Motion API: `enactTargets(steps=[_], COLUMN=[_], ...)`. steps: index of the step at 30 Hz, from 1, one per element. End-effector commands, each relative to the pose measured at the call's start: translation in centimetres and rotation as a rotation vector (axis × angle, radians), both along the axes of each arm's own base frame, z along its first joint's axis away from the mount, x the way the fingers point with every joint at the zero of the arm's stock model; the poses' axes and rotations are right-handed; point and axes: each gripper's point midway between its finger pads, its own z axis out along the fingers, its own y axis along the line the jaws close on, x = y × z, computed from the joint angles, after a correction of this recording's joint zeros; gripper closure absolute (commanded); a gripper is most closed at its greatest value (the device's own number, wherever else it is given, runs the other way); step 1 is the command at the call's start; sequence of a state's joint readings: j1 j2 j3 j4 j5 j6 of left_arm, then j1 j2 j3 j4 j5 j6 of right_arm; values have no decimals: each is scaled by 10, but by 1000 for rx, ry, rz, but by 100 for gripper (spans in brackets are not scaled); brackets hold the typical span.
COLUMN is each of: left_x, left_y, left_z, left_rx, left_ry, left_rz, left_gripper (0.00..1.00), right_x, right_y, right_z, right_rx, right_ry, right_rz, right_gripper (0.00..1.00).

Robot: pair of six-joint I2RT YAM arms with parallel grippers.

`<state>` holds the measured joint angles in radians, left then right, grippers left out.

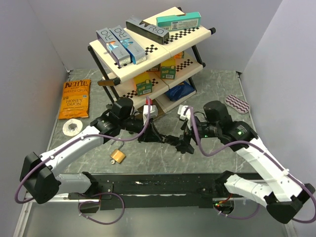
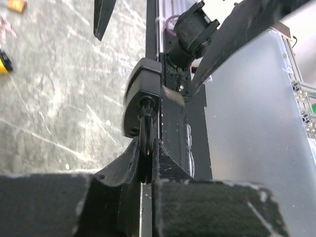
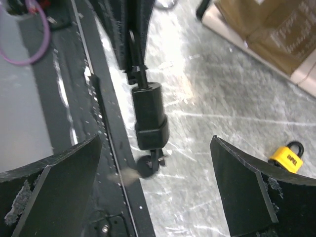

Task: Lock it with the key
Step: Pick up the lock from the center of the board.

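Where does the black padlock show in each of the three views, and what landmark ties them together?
Top external: the black padlock sits near picture centre.
Left wrist: the padlock is mid-frame, just above the left gripper, which is shut on its shackle.
Right wrist: it hangs near centre.
Shared landmark: the black rail along the table's near edge.
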<state>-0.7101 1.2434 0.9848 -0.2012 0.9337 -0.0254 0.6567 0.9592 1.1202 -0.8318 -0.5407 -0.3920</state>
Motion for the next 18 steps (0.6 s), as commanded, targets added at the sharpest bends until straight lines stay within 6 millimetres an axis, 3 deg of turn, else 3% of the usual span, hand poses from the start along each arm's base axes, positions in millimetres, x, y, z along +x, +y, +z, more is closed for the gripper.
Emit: enactTargets(steps=[1,6,11,16,18], left_x=[-10,-13,-16,-15,-15], left_y=[-3,-3,-4,-6,-6], left_z=[64,82,99,110,110], left_rx=[-187,-231,-269,-299,-299], left_ry=[-180,-219,-244,-246,-238], left_rz=[-93,-115,-140,-137,-140], left_gripper=[99,99,99,99,99], right_x=[-15,-26,-24,-19,-15], right_y=[2,-1,6,17,20], right_z=[33,32,34,34,31], right_rx=[115,132,150,176,185], right_ry=[5,-37,-89,-99,-107], right_rz=[54,126,187,236,234], right_gripper=[0,0,0,9,17])
